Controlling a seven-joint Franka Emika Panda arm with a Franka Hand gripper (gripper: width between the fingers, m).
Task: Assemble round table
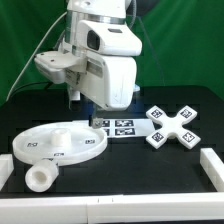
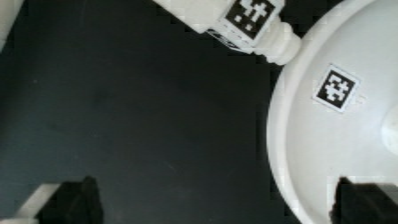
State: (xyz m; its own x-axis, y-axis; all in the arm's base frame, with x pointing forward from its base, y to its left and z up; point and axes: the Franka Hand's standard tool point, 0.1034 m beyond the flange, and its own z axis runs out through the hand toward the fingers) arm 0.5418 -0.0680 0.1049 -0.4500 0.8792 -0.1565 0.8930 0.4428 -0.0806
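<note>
The round disc (image 1: 60,143) lies flat on the black table at the exterior view's left, with its hub raised in the middle. The short cylinder leg (image 1: 42,177) lies on its side just in front of the disc. The cross-shaped base (image 1: 172,125) lies at the exterior view's right. My gripper (image 1: 75,96) hangs above the disc's near right edge, open and empty. In the wrist view the gripper (image 2: 222,206) straddles the disc's rim (image 2: 294,130); one fingertip (image 2: 68,205) is over bare table and the other is over the disc. The leg (image 2: 240,20) shows beyond the disc.
The marker board (image 1: 118,127) lies flat behind the disc, under the arm. A white rail (image 1: 110,210) runs along the table's front edge and another stands at the right (image 1: 211,165). Green curtain behind.
</note>
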